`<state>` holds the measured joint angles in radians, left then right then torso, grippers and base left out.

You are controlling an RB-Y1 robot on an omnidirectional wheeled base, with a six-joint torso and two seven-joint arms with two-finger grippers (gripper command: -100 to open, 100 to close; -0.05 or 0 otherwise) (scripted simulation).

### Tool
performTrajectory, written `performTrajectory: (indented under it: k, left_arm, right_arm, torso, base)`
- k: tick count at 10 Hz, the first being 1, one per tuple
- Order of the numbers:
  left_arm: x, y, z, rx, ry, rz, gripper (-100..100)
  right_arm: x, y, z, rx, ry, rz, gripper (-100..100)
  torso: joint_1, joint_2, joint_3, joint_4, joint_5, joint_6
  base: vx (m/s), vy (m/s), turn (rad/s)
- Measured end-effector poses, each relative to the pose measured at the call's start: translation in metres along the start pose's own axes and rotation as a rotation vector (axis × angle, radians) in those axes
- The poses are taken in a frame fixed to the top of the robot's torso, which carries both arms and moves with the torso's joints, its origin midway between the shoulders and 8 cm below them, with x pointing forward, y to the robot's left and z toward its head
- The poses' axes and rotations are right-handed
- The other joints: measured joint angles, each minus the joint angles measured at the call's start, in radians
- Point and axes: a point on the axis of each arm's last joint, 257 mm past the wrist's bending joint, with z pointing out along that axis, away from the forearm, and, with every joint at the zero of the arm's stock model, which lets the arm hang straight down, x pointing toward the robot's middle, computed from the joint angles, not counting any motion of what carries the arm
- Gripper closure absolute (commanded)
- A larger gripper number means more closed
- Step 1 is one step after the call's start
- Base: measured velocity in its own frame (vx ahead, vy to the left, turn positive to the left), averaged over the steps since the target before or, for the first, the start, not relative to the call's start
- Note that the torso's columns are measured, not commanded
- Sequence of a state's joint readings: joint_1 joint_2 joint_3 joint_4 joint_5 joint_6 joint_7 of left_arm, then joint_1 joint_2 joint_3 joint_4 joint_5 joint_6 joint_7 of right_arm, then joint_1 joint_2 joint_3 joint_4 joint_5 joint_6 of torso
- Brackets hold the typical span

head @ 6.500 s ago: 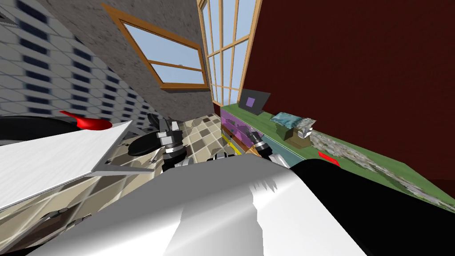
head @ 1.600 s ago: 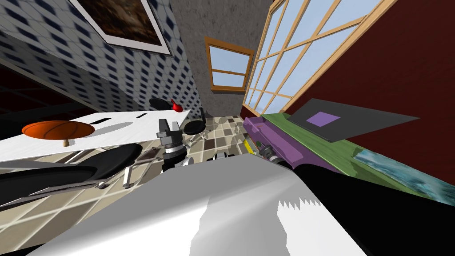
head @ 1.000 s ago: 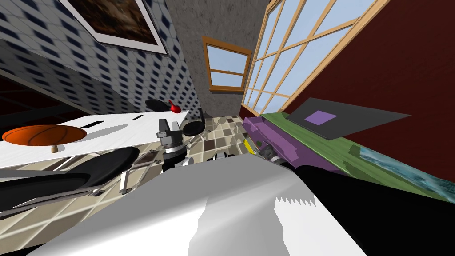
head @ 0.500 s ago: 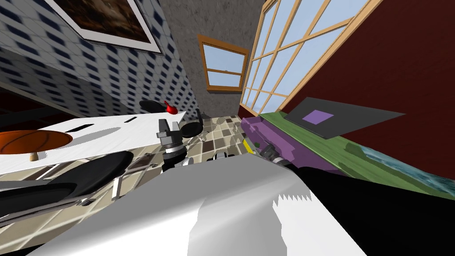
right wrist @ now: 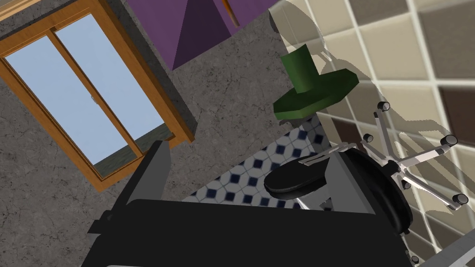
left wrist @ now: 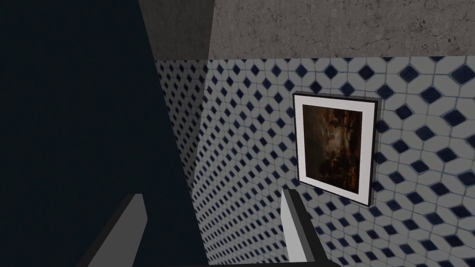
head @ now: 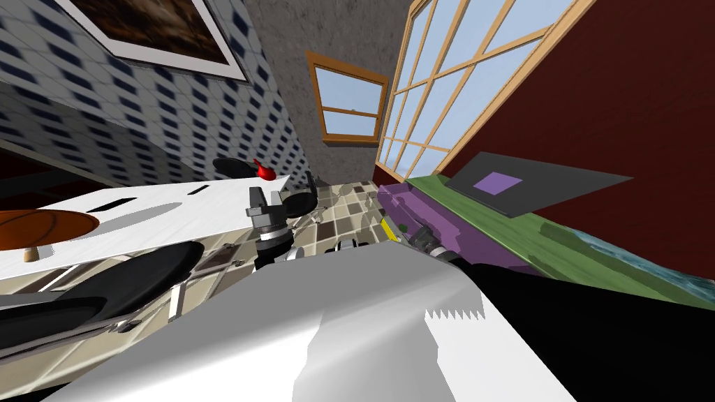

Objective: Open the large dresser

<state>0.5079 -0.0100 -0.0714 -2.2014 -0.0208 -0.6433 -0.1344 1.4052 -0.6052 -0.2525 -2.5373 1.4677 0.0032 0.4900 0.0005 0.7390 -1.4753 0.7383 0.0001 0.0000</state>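
Biggest thing out here is the dresser (head: 454,225), long and low, green on top and purple down its front, running along the dark red wall on my right and ending below the tall window (head: 447,77). Across the tiled floor (head: 342,209) on my left stands the white table (head: 146,213). A black chair (head: 133,276) sits tucked at its near edge. A second black chair (right wrist: 375,190) on a star base with small wheels stands further off, near the grey wall with the small window (head: 347,101). On the dresser top lies a flat dark panel (head: 544,183) with a purple square on it. An orange ball (head: 38,225) rests on a small stand on the table. In the right wrist view a green block (right wrist: 315,88) stands on the floor close to the dresser's purple end. Now the hands: the right gripper (right wrist: 248,178) hangs just beside the purple front, jaws spread wide apart and not touching it. The left gripper (left wrist: 211,229) points upward over the table's edge, jaws likewise wide apart. Smallest of all, a red thing (head: 263,169) sits at the table's far corner.
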Motion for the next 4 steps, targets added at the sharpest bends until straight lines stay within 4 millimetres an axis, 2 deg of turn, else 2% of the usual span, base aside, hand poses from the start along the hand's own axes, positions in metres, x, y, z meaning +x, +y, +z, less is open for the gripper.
performTrajectory:
  k: [4]
  left_arm:
    - [0.0000,0.0000,0.0000,0.000,0.000,0.000,0]
  right_arm:
    - [0.0000,0.0000,0.0000,0.000,0.000,0.000,0]
  torso:
    - [-0.001,-0.001,-0.001,0.000,0.000,0.000]
  base:
    - [0.000,0.000,0.000]
